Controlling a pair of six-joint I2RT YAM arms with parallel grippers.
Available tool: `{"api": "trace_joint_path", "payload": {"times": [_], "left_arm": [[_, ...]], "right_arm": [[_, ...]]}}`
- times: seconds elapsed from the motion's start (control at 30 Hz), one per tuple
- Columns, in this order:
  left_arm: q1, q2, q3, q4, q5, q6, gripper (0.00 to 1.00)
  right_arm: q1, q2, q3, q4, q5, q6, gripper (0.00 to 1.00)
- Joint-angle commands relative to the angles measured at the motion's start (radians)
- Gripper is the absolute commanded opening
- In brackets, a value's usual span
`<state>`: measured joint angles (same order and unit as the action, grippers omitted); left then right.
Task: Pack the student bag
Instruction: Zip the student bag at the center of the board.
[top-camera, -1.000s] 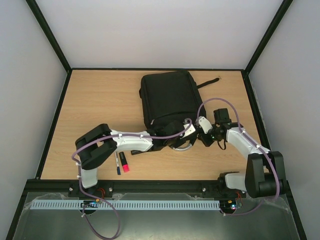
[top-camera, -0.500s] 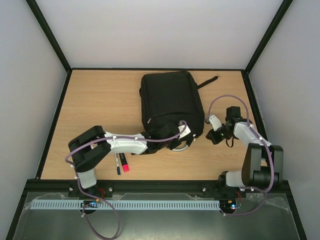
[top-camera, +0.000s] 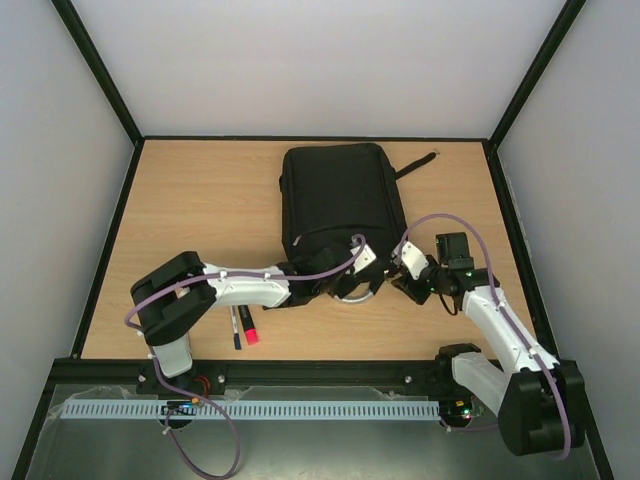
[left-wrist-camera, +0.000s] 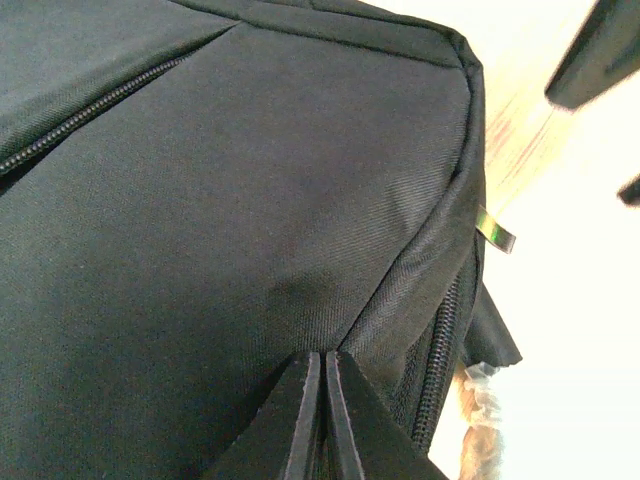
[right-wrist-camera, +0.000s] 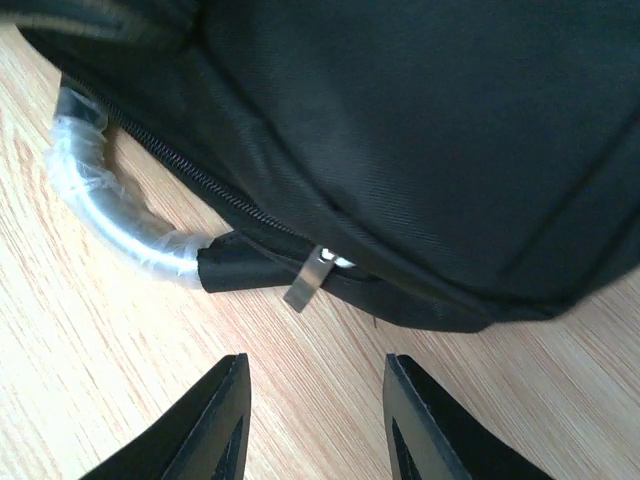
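Near the table's front-left edge lie a black pen (top-camera: 237, 327) and a red marker (top-camera: 249, 329). The left gripper (left-wrist-camera: 322, 358), jaws pressed together, meets the black student bag (top-camera: 340, 200), which lies mid-table; whether it pinches fabric is unclear. Its plastic-wrapped grey handle (right-wrist-camera: 112, 228) rests on the wood. The right gripper (right-wrist-camera: 315, 360) hangs half-spread and empty, just short of the zipper pull (right-wrist-camera: 310, 276).
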<state>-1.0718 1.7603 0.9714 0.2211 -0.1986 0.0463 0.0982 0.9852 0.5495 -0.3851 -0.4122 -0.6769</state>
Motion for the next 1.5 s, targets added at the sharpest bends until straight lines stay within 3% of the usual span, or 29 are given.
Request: {"api": "trace_joint_path", "payload": {"times": [0.0,0.13,0.47,0.73,0.8,0.87,0.97,1.33,1.4,1.47], "left_arm": [[0.030,0.020,0.057,0.054,0.035,-0.064,0.03],[0.058,0.023,0.070,0.083,0.081,-0.102,0.02],[0.070,0.009,0.095,0.080,0.123,-0.119,0.02],[0.070,-0.012,0.087,0.084,0.126,-0.123,0.02],[0.070,-0.017,0.086,0.085,0.125,-0.121,0.02],[0.072,-0.019,0.086,0.082,0.120,-0.117,0.02],[0.073,-0.018,0.086,0.075,0.116,-0.109,0.02],[0.076,-0.027,0.048,0.067,0.102,-0.086,0.04],[0.077,-0.041,0.032,0.059,0.136,-0.059,0.15],[0.076,-0.062,0.006,0.061,0.157,-0.046,0.34]], "right_arm": [[0.072,0.006,-0.046,0.071,0.115,-0.001,0.37],[0.099,0.049,-0.060,0.128,0.148,0.009,0.37],[0.124,0.140,-0.033,0.236,0.137,0.085,0.52],[0.129,0.245,-0.016,0.327,0.200,0.148,0.50],[0.129,0.272,-0.014,0.341,0.211,0.149,0.47],[0.130,0.289,-0.011,0.348,0.223,0.153,0.35],[0.129,0.284,0.001,0.331,0.232,0.153,0.25],[0.128,0.198,0.019,0.178,0.230,0.087,0.09],[0.127,0.191,0.024,0.136,0.217,0.079,0.07],[0.127,0.184,0.025,0.111,0.198,0.077,0.06]]}}
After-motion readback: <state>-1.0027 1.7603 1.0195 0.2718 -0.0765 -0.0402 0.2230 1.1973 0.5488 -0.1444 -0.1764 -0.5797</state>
